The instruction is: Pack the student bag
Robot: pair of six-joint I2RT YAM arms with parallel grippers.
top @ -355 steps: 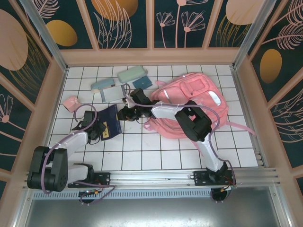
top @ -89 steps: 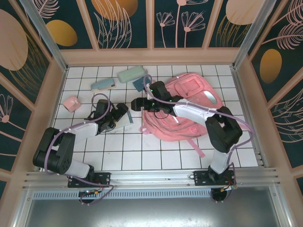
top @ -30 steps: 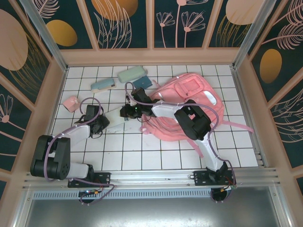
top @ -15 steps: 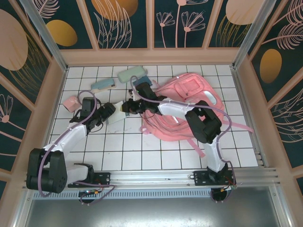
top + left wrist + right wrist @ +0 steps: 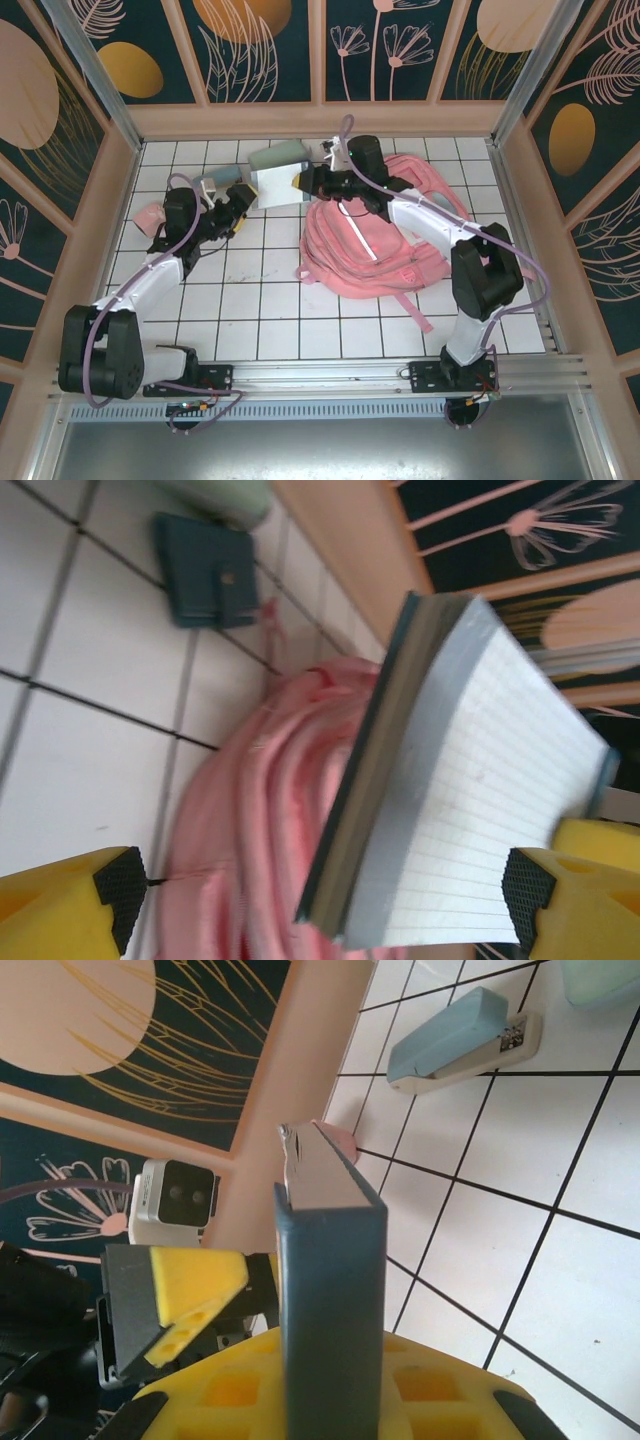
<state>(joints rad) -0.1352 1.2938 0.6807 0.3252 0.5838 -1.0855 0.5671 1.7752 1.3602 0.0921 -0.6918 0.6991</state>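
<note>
Step in hand, as I judge it: a book handover on the way to the bag.

- The right gripper (image 5: 303,182) is clamped on one end of a grey-covered book (image 5: 470,780).
- The left gripper (image 5: 322,890) stands with jaws wide, one pad to each side of the book. Neither appears to touch it.
- Just beyond the left jaws, behind the book, lies the student bag (image 5: 260,810), with a teal pouch (image 5: 207,570) farther off.

Next move calls for closing the left jaws on the book and opening the right, then carrying the book over the bag. I cannot tell whether the opening is unzipped.

The left wrist view gives the page block against the bag. The right wrist view gives the book edge-on, with a blue stapler (image 5: 460,1035) far beyond it. The overhead view gives the whole bag beneath the right arm.
</note>
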